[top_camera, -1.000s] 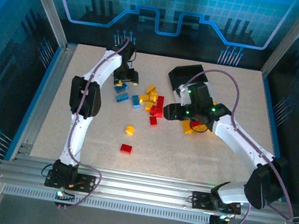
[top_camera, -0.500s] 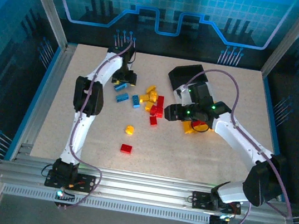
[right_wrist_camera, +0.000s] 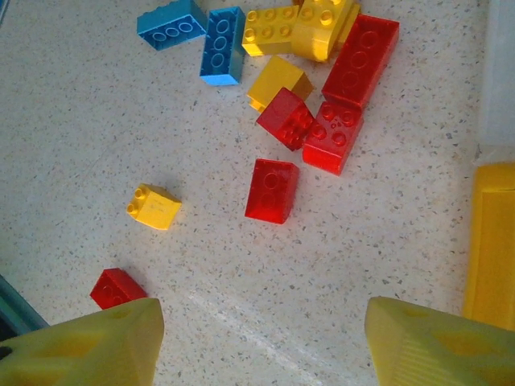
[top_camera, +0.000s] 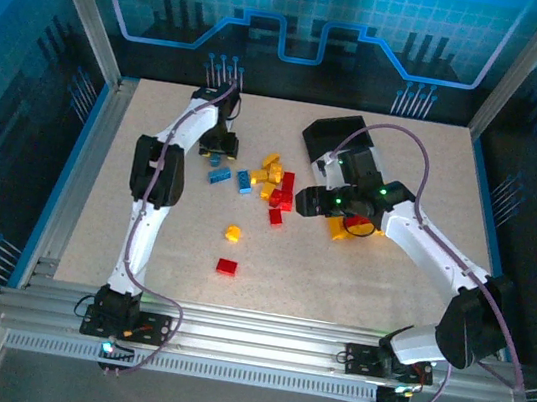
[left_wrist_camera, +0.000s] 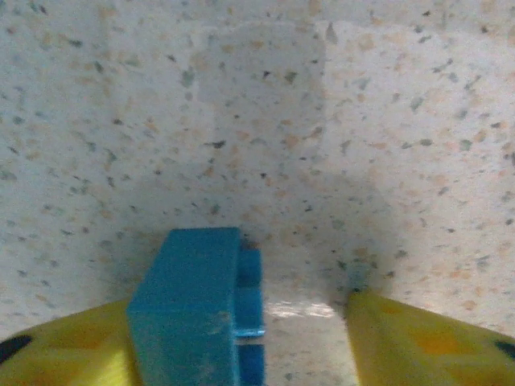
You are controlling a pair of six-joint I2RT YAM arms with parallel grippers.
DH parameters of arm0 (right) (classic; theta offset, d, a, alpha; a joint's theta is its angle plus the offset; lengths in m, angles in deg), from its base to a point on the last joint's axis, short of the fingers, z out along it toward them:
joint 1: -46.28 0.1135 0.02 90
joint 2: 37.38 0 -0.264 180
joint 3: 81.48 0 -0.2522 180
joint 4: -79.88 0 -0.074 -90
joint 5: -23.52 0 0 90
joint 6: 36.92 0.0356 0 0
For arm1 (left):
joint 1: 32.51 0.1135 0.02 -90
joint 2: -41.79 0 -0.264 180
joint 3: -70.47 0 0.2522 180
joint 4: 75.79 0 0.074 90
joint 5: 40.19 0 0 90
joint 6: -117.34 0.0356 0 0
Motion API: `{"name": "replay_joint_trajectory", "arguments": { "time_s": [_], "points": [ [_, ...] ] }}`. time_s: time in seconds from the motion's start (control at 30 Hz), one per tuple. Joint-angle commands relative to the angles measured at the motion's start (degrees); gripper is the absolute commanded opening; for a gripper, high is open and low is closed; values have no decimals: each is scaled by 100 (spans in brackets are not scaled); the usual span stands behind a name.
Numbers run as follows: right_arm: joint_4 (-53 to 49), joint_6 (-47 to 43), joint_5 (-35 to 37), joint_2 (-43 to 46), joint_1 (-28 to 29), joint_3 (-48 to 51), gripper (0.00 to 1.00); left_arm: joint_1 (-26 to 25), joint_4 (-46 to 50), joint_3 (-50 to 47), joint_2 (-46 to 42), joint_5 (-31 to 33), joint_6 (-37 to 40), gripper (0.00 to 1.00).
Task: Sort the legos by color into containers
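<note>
In the left wrist view a blue lego (left_wrist_camera: 189, 310) stands on the table between my left gripper's (left_wrist_camera: 241, 307) yellow fingers. It rests against the left finger (left_wrist_camera: 72, 350), with a bare gap to the right finger (left_wrist_camera: 418, 338), so the gripper is open. From above, the left gripper (top_camera: 217, 151) sits low over that blue lego (top_camera: 217, 161). My right gripper (right_wrist_camera: 261, 310) hangs open over bare table, nothing in it, near a red lego (right_wrist_camera: 272, 190). The black container (top_camera: 337, 135) is at the back; the yellow container (right_wrist_camera: 491, 241) and the translucent white container (right_wrist_camera: 499, 72) are at the right.
Two more blue legos (top_camera: 220, 176) (top_camera: 244, 181) lie beside a pile of yellow legos (top_camera: 271, 173) and red legos (top_camera: 285, 191). A lone yellow lego (top_camera: 233, 232) and a red one (top_camera: 226, 267) lie nearer the front. The right arm (top_camera: 424, 244) covers part of the bins.
My left gripper has shifted a little left and down onto the blue lego, and its jaws have narrowed. The right arm has hardly moved.
</note>
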Motion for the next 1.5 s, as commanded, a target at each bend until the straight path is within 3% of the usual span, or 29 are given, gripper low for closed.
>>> {"name": "replay_joint_trajectory", "arguments": {
  "time_s": [0.0,0.13,0.37,0.47,0.57,0.67,0.83,1.07,1.2,1.47],
  "points": [
    [-66,-53,-144,36,-56,-78,67,111,146,-316,-61,-58,-77,49],
    [-31,-35,-173,158,-56,24,66,154,42,-628,-216,-109,-192,31],
    [84,76,-66,638,-156,250,66,161,-188,-1126,-794,-792,-614,26],
    [211,235,-46,1055,-352,459,66,137,-552,-1319,-1198,-1787,-1212,26],
    [378,460,-17,1611,-705,753,66,7,-1676,-1940,-1711,-3002,-2434,27],
    [535,708,-17,2120,-1110,1081,67,-341,-2666,-2199,-1856,-3585,-3464,28],
    [640,975,-17,2734,-1571,1485,67,-1051,-3009,-1345,-1408,-3842,-4319,29],
    [722,1168,156,3141,-1698,1817,67,-1756,-3624,205,-210,-4135,-5525,30],
    [780,1183,178,3102,-1709,1788,67,-1904,-4097,569,223,-4219,-6111,31],
    [885,1236,175,3002,-1708,1799,68,-1963,-4202,953,606,-4414,-6200,43]
  ]
}}
